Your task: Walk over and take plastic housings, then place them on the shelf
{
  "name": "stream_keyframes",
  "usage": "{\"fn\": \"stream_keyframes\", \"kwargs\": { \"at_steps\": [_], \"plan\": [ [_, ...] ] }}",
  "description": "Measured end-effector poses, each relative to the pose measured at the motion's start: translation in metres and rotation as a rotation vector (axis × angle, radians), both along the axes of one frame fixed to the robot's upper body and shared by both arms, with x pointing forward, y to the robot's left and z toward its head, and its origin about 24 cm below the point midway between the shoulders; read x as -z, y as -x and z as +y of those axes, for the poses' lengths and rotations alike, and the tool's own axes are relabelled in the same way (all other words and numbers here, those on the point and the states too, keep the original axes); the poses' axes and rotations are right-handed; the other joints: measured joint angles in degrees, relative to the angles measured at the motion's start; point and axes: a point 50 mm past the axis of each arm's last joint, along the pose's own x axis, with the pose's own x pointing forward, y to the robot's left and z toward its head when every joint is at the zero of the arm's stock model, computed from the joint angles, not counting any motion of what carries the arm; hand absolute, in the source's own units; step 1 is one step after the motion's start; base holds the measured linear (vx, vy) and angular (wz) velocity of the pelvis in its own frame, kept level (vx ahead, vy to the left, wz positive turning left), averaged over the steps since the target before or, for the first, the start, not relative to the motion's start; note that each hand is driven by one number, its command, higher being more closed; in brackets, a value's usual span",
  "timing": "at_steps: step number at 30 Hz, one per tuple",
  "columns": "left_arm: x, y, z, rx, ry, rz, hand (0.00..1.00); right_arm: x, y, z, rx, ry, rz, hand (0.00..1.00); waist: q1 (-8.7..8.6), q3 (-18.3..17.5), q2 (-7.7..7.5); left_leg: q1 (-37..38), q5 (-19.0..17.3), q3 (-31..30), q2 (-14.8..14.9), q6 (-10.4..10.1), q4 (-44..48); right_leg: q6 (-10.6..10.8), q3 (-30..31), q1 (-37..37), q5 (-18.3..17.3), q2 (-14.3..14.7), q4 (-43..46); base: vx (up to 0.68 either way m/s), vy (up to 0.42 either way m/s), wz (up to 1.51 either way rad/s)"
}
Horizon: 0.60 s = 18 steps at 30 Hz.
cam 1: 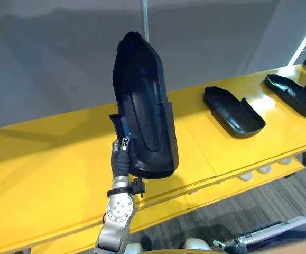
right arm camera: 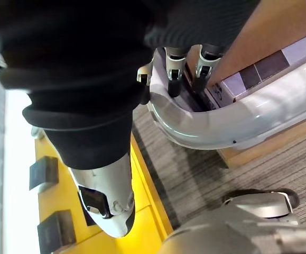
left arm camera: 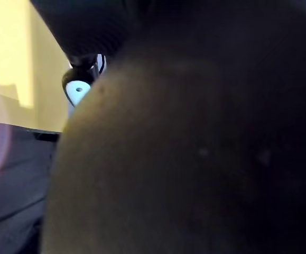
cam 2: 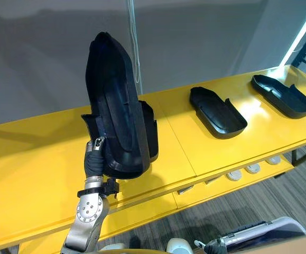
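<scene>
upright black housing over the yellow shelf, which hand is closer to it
Left. The left hand grips the housing at its lower end, above the shelf; the right hand hangs low beside a grey container, well off from it.

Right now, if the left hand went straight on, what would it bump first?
Probably the grey wall behind the shelf: the left hand points up and away, its housing leading. A thin cord hangs near that line; depth is unclear.

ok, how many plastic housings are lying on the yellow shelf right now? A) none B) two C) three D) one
B: the nearer housing and the farther housing lie on the yellow shelf; the third housing is held upright in the left hand.
</scene>
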Motion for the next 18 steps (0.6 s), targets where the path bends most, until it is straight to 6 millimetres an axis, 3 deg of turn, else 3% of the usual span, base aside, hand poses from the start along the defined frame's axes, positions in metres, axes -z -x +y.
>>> {"fn": "stream_keyframes", "kwargs": {
  "at_steps": [3, 8, 10, 11, 13, 14, 18],
  "plan": [
    [-0.002, 0.002, -0.001, 0.006, 0.014, -0.009, 1.00, 0.000, 0.000, 0.000, -0.010, -0.010, -0.001, 0.00, 0.25, -0.2, 0.17, 0.5, 1.3, 0.4, 1.7, -1.8, -0.5, -0.8, -2.2, 1.7, 1.5, 1.1, -1.9, -0.03, -0.098, 0.26],
    [-0.006, 0.011, 0.005, -0.017, 0.022, -0.019, 1.00, -0.002, 0.004, 0.000, -0.004, -0.009, -0.004, 0.00, 0.45, -0.4, 0.49, -0.9, 1.7, -0.3, 2.2, -2.3, -1.4, -1.2, -6.7, 2.2, 1.7, 0.7, -2.4, -0.06, -0.045, 0.42],
    [-0.012, 0.011, 0.010, -0.037, 0.022, -0.044, 1.00, -0.002, 0.004, 0.000, -0.004, -0.007, -0.004, 0.00, 0.24, -0.6, 0.41, -2.2, 1.2, 3.7, 3.8, -2.2, -0.4, -1.9, -8.8, 1.1, 2.3, -0.2, -2.5, -0.07, 0.000, 0.65],
    [-0.015, 0.011, 0.011, -0.044, 0.027, -0.060, 1.00, -0.002, 0.004, 0.000, -0.003, -0.002, -0.004, 0.00, 0.24, -0.6, 0.30, -4.2, 0.6, 7.7, 5.7, -1.5, 3.9, -2.2, -10.0, 0.2, 2.4, -1.0, -1.9, -0.03, 0.054, 0.52],
    [-0.015, 0.011, 0.012, -0.058, 0.039, -0.056, 1.00, -0.002, 0.003, -0.002, -0.004, 0.017, -0.003, 0.00, 0.22, -0.6, 0.11, -4.8, 0.0, 9.7, 8.9, -0.6, 10.9, -2.2, -11.2, -0.8, 2.4, -2.7, -0.3, -0.04, 0.097, 0.39],
    [-0.013, 0.011, 0.009, -0.048, 0.044, -0.047, 1.00, -0.003, 0.003, -0.004, -0.014, 0.032, 0.003, 0.00, 0.03, -0.9, -0.43, -3.9, -1.1, 9.7, 10.4, -0.9, 12.6, -1.8, -11.4, -1.5, 2.6, -4.0, 0.0, -0.10, 0.169, 0.28],
    [0.003, 0.006, -0.002, 0.008, 0.044, 0.017, 1.00, -0.004, -0.001, -0.022, -0.030, 0.092, 0.014, 0.00, -0.74, -2.1, 0.48, 0.2, -2.3, 9.0, 15.7, -2.5, 12.0, 1.4, -11.3, -2.6, 4.7, -6.6, -1.5, -0.12, 0.330, 0.20]
  ]
}}
